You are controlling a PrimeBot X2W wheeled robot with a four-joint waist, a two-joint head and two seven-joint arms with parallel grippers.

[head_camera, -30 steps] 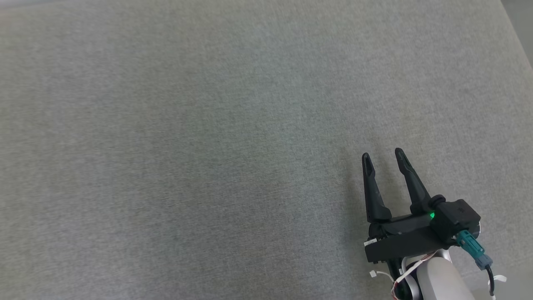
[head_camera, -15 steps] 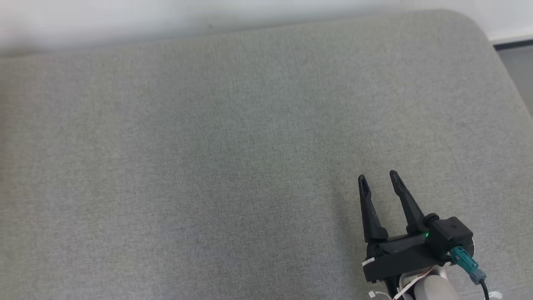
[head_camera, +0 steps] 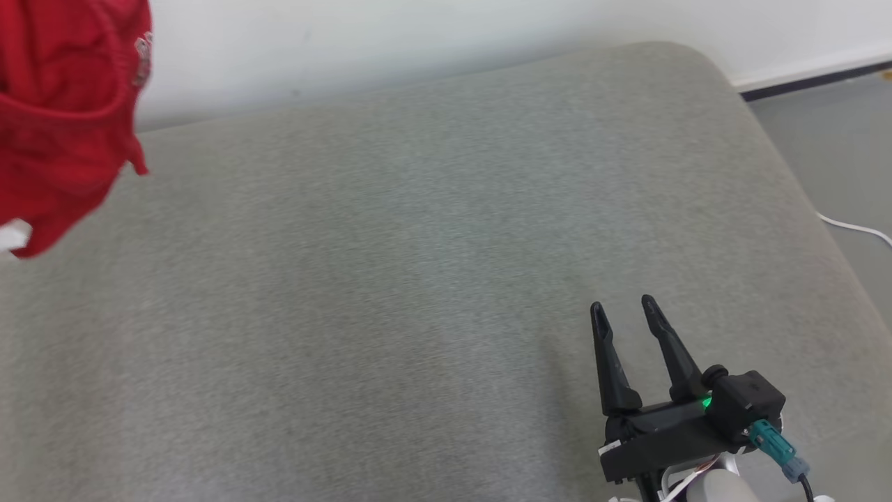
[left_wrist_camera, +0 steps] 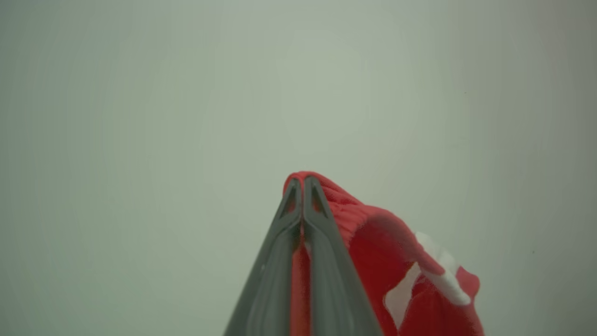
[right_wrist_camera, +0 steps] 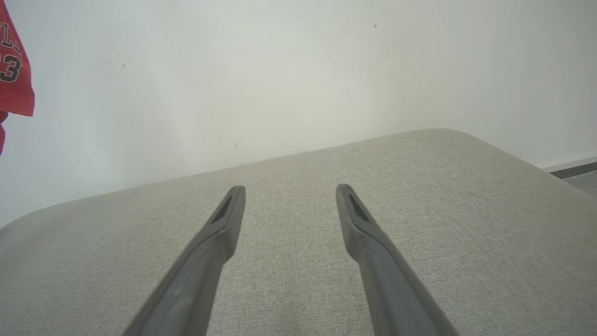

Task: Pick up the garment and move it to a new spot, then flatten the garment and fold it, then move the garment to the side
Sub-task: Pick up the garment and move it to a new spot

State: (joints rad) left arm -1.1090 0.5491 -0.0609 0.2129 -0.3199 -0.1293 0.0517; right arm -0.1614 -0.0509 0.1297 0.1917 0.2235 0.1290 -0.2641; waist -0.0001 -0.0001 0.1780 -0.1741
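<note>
Garment (head_camera: 63,118) — red and bunched, hanging at the upper left of the head view, over the far left end of the grey cushion (head_camera: 418,279). In this view my right gripper (head_camera: 622,305) sits at the near right, fingers spread and empty, well apart from the cloth, with most of the cushion's width between them.

Left wrist view: the left gripper (left_wrist_camera: 303,181) has its fingers pressed together on a ribbed red edge. The rest of the cloth and a white tag (left_wrist_camera: 443,275) fall away to one side, so I judge the long axis runs down from that pinch.

Right wrist view: the spread fingers point across the cushion toward the wall (right_wrist_camera: 298,70), and a printed red hem shows at the far left edge.

My reading — the left arm carries the garment, the open cushion lies to the garment's right, and the right gripper would have to reach leftward for a free edge.
</note>
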